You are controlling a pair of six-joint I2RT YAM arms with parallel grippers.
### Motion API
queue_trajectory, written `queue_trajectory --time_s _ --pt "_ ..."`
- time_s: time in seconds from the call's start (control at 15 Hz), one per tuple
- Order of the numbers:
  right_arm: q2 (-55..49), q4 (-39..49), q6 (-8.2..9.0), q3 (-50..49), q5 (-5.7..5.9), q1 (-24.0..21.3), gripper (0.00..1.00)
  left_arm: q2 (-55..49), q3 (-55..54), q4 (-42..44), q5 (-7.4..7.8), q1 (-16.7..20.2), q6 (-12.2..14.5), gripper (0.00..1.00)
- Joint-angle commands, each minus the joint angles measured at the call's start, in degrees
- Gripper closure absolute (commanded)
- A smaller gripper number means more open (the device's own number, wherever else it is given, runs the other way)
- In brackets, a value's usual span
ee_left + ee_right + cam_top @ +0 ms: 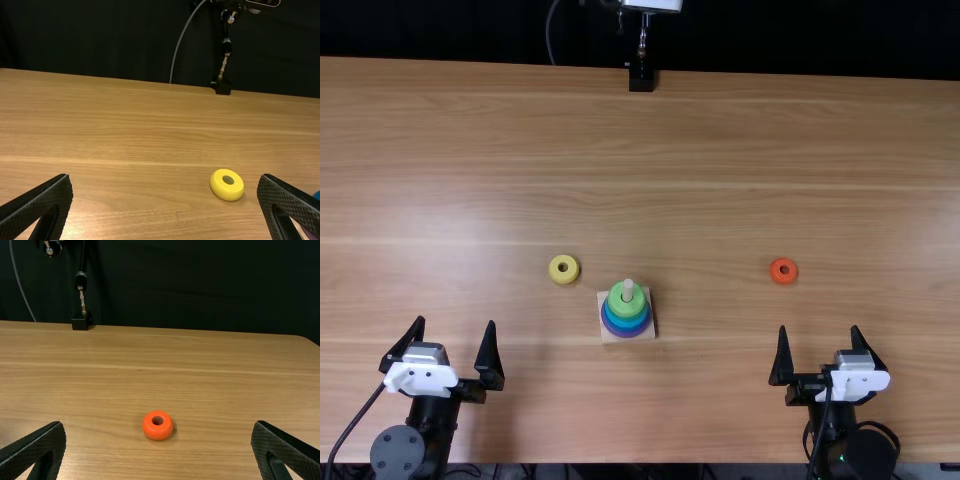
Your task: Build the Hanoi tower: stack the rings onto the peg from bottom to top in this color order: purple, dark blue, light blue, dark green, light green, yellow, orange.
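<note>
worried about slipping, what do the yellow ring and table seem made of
The yellow ring looks like smooth painted wood or hard plastic; its even colour fits either. The table looks like wood or wood-look laminate, satin, from its grain streaks and hazy shine.

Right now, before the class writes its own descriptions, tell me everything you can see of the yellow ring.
The yellow ring is a thick, smooth, slightly glossy disc with rounded edges and one round hole through its middle. It looks like plastic or painted wood; I cannot tell which. It lies flat, hole upward, on the table, left of the tower and a little farther out. Only the table touches it.
</note>
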Motion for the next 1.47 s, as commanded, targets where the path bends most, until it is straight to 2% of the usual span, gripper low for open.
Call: queue_trajectory --time_s 0.0,0.13,0.27,0.6,0.73,0.87,1.0,1.07,1.13,1.2,1.33,1.4 --pt "-0.7 -0.7 0.44 -0.7 0.59 -0.6 0.0 -0.7 -1.1 0.0 0.06 0.0 0.8 0.0" --pt "-0.7 -0.7 0.44 -0.7 0.59 -0.6 0.0 -0.7 -1.1 -0.1 -0.05 0.0 0.9 0.0" --pt "-0.7 -0.7 0.44 -0.7 0.59 -0.6 0.0 -0.7 -1.1 -0.2 0.69 0.0 0.9 0.0" --pt "-0.7 -0.7 0.44 -0.7 0.59 -0.6 0.0 -0.7 -1.1 0.5 1.11 0.1 0.8 0.0" --pt "-0.7 -0.7 0.44 -0.7 0.59 -0.6 0.0 -0.7 -0.6 0.2 0.9 1.8 0.3 0.0" --pt "-0.7 -0.7 0.44 -0.7 0.59 -0.6 0.0 -0.7 7.4 -1.6 1.11 2.9 0.7 0.0" --pt "-0.7 -0.7 0.44 -0.7 0.59 -0.6 0.0 6.6 12.6 -5.9 4.17 2.2 1.0 0.0" --pt "-0.7 -0.7 0.44 -0.7 0.59 -0.6 0.0 9.9 14.6 -7.3 4.38 1.6 1.2 0.0" --pt "-0.7 -0.7 0.44 -0.7 0.59 -0.6 0.0 12.8 18.6 -8.3 4.49 0.8 2.6 0.0" --pt "-0.7 -0.7 0.44 -0.7 0.59 -0.6 0.0 15.5 22.5 -10.2 4.49 0.6 6.3 0.0" --pt "-0.7 -0.7 0.44 -0.7 0.59 -0.6 0.0 22.6 27.4 -14.8 4.49 0.6 16.4 0.0" --pt "-0.7 -0.7 0.44 -0.7 0.59 -0.6 0.0 25.1 30.0 -16.4 4.49 0.2 19.6 0.0"
